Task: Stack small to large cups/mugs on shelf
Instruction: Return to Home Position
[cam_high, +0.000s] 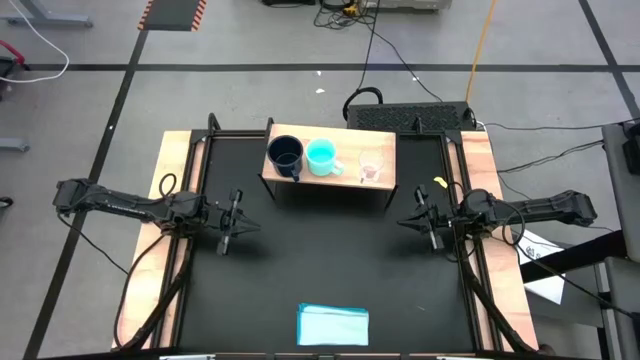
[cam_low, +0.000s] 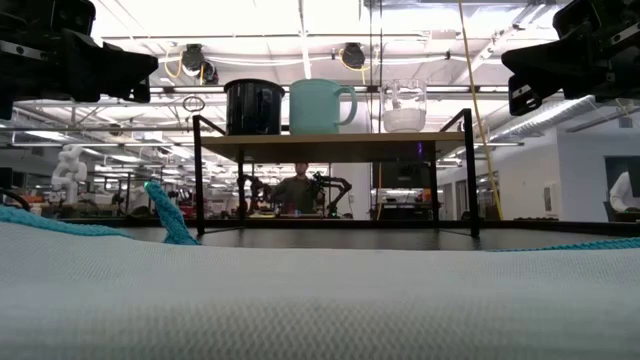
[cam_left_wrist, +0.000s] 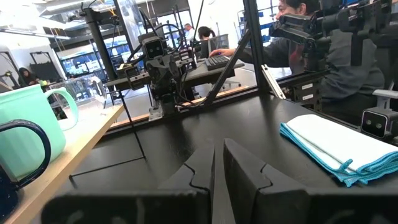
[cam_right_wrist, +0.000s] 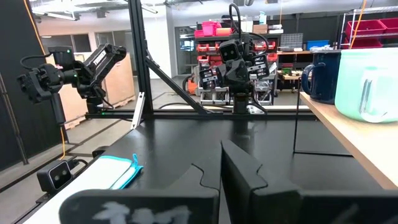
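The left claw (cam_high: 238, 218) hangs clenched and empty at the 9 o'clock side of the bench (cam_high: 330, 260). The right claw (cam_high: 418, 218), likewise clenched on nothing, mirrors it at 3 o'clock. Both sit well apart from the shelf (cam_high: 385, 145), which I judge to be arms parked clear because the placing is done. At 12 o'clock the shelf carries the dark navy mug (cam_high: 285, 155), the turquoise mug (cam_high: 321, 157) and the small clear glass cup (cam_high: 370, 170). They stand upright in a row ordered by size, side by side rather than nested. A folded light blue cloth (cam_high: 333, 325) lies at 6 o'clock, out of the way.
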